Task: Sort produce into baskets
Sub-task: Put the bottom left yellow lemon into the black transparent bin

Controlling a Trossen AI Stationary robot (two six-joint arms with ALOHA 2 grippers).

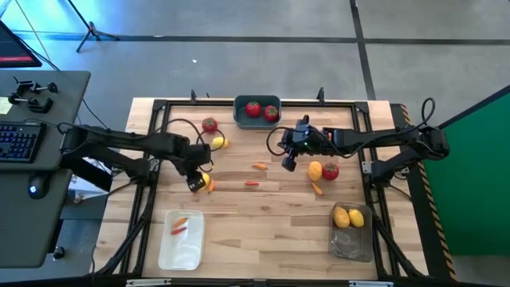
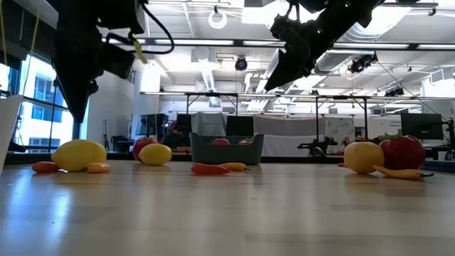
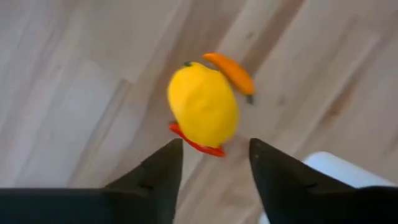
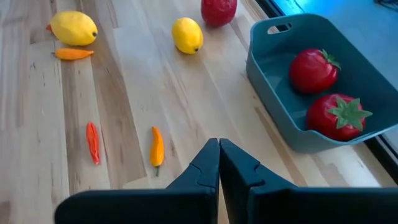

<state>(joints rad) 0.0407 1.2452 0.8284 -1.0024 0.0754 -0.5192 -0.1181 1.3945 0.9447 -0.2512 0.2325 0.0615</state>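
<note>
Your left gripper [image 3: 211, 165] hangs over the left side of the wooden tabletop [image 1: 263, 215] with its fingers [image 3: 163, 171] spread apart and nothing between them. Right below it sits a yellow lemon [image 3: 203, 104], lying on the wood with a small orange pepper [image 3: 231, 71] touching one side and a thin red pepper [image 3: 196, 142] poking out from under the other. From the low view you can see that lemon resting on the tabletop, clear of the gripper above it.

Your right gripper [image 4: 219, 165] is up in the air near the far middle of the tabletop, fingers pressed tight together, holding nothing.

The dark blue-grey basket [image 1: 256, 121] at the far edge has two red tomatoes [image 4: 313, 70] in it. The white basket [image 1: 182, 243] at the near left has a couple of small red-orange peppers [image 1: 179, 226] inside. The smoky translucent basket [image 1: 351, 236] at the near right holds an orange-yellow mango-like fruit and a lemon.

Loose stuff you've still got out: a tomato [image 1: 209, 124] and a second lemon [image 1: 217, 143] at the far left, two little peppers [image 1: 259, 167] in the middle, and on the right an orange-yellow mango-like fruit touching a tomato [image 1: 330, 170] with an orange pepper [image 1: 318, 188] just beside them.
</note>
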